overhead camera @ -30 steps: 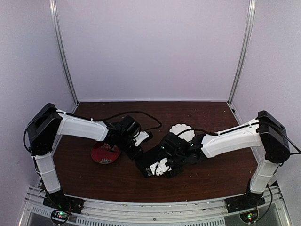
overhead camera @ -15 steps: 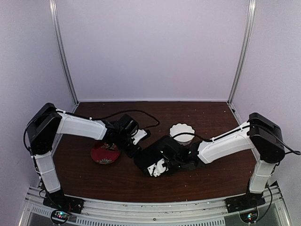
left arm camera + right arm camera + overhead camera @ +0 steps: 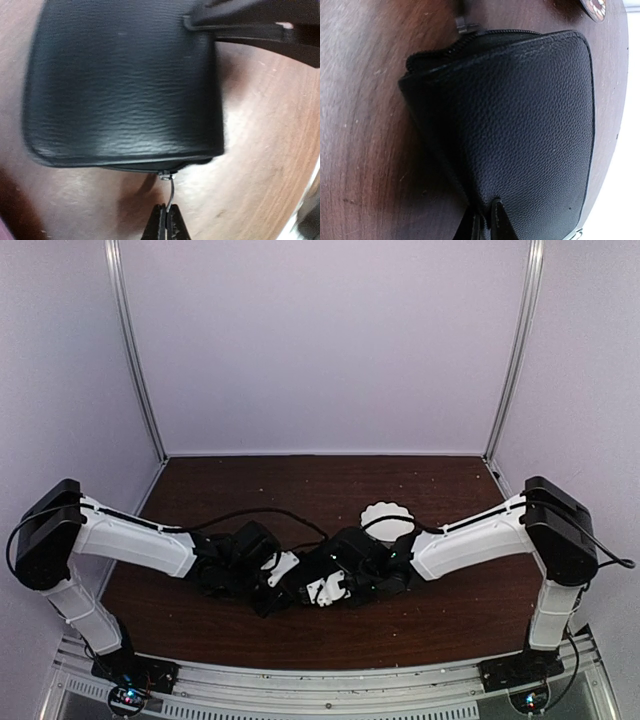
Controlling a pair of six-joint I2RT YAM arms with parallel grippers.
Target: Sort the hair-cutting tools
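The hair-cutting tools are hidden; none shows in any view. A flat black zip case [image 3: 125, 85] lies on the brown table between my two grippers. My left gripper [image 3: 167, 216] is shut on the thin metal zip pull [image 3: 171, 192] at the case's near edge. My right gripper [image 3: 487, 216] is shut on the edge of the case [image 3: 520, 115], pinching its top flap. The zip stands partly undone along one side [image 3: 445, 52]. In the top view the left gripper [image 3: 268, 600] and right gripper [image 3: 308, 592] meet low in the middle, and the case is mostly covered by them.
A white scalloped dish [image 3: 388, 519] stands just behind the right arm. A sliver of the red flowered plate [image 3: 596, 7] shows at the right wrist view's top edge; in the top view the left arm covers it. Cables loop across the table behind the grippers.
My right gripper shut on the case and shifted left. My left arm swung toward the near edge, still pinching the zip pull, and now covers the red plate.
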